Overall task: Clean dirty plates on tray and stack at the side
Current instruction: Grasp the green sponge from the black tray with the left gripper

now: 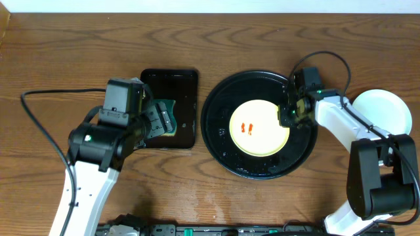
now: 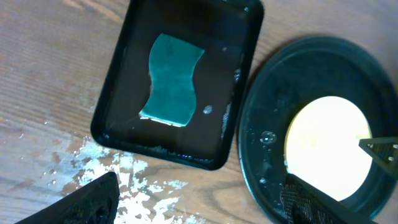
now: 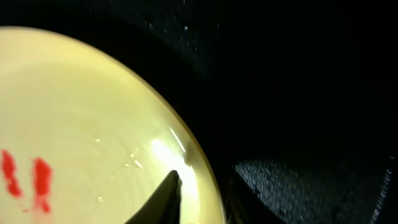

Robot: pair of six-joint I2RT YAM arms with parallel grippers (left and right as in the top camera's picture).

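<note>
the right pincer [image 3: 205, 186] has one finger on either side of the right rim of the pale yellow plate [image 1: 262, 134]; i cannot tell whether it pinches the rim. the plate, marked by two red smears [image 1: 247, 126], lies in the middle of the round black tray [image 1: 216, 131]. a pale plate [image 1: 384, 111] sits on the surface [image 1: 65, 52] just right of that tray. the left pincer [image 1: 157, 121] is released, hanging over the green sponge [image 2: 171, 81] in the rectangular black tray [image 1: 187, 82].
</note>
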